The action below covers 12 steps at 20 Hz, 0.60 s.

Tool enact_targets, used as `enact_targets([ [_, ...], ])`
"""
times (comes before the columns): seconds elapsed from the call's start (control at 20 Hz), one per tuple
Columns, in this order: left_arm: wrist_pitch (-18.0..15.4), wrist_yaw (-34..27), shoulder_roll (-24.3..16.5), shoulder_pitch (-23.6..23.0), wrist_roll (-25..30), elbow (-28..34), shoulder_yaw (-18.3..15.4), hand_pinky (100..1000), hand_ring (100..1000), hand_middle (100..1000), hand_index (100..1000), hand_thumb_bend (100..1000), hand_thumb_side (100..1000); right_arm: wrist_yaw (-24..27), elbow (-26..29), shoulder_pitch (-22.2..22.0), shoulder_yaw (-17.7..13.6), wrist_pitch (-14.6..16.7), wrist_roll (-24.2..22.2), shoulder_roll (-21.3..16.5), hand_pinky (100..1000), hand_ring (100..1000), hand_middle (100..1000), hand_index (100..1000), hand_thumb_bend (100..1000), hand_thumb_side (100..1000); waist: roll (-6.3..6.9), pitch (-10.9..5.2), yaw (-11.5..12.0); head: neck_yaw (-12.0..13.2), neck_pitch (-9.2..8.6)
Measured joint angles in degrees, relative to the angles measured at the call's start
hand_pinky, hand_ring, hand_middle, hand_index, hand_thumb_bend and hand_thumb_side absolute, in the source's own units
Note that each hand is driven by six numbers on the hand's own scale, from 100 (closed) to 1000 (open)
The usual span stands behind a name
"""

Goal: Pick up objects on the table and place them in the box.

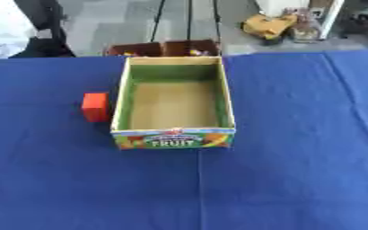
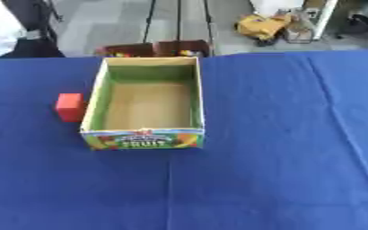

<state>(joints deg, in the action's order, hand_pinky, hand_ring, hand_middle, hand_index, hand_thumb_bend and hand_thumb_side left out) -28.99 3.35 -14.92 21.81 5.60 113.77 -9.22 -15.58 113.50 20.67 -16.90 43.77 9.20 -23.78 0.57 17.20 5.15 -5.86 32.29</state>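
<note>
An open cardboard box (image 1: 227, 96) with green inner walls and a "FRUIT" label on its front stands in the middle of the blue-covered table (image 1: 297, 170). Its brown floor shows nothing inside. A red-orange block (image 1: 95, 107) lies on the cloth close beside the box's left wall. Neither of my hands appears in either view.
Beyond the table's far edge, low brown bins (image 1: 164, 48) stand on the grey floor, with a yellow object (image 1: 267, 26) further right. Blue cloth stretches to the right of the box and in front of it.
</note>
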Motion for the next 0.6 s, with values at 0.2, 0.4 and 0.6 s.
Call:
enact_targets([
  [0.2,-0.5,4.3,-2.3,0.3,-0.4,0.0,0.0,715,806,834,991,100,870,0.0,0.0,0.0,0.0,0.1,-0.1,-0.2,664,808,666,829,254,1000,0.0,0.04,0.0,0.0,0.14],
  [0.4,1.0,9.2,-5.2,0.9,-1.1,0.0,0.0,697,799,840,996,100,832,0.0,0.0,0.0,0.4,0.0,-0.2,-0.3,665,809,665,830,257,1000,0.04,0.04,0.0,0.0,0.18],
  [0.6,4.5,13.3,-10.0,2.1,-0.5,0.0,0.7,662,791,857,1000,100,724,0.0,0.0,0.0,0.4,-0.2,-0.4,-0.7,665,808,665,829,255,1000,0.48,0.04,-0.4,0.1,-0.06],
])
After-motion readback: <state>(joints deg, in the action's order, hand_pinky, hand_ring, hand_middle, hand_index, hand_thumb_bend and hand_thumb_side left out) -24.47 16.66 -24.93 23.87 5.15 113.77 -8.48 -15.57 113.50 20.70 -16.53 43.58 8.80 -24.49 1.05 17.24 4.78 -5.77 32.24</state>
